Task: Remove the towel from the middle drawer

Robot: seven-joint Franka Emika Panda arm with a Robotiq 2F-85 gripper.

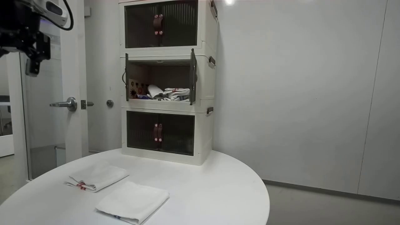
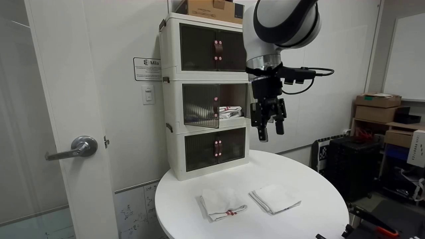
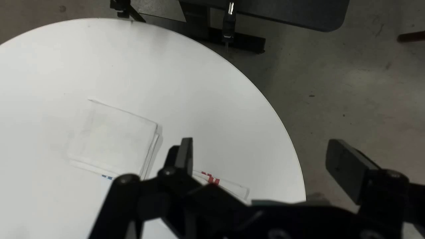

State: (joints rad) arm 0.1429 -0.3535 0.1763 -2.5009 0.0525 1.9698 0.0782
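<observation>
A round counter [image 1: 218,190] carries a tall white cabinet [image 1: 205,137] of stacked boxes. Judging by the height of that stack, a hard tug or a bump against it could shift it. The middle drawer [image 1: 165,75] is open, and its dark doors [image 1: 193,78] both jut outward, narrowing the way in. Coming from off to the side would likely knock one of them or swing it across the opening.

The hand [image 2: 271,132] is outside, well apart from the drawer, pointing down, spread, with nothing in its grasp. It would probably have to tip toward level to reach in; arriving steeply, it could strike the cabinet above the opening.

The towel [image 1: 177,93] is in the drawer, folded, just beside a white bundle [image 1: 154,91]. Reaching too wide might catch that bundle as well and drag it out. I cannot tell whether the layers underneath belong to the same towel, so a low grip could bring extra cloth. Its long axis seems to run side to side across the drawer, folded edges facing out; neither end clearly points anywhere. Its red stripes [image 2: 226,109] show on top.
</observation>
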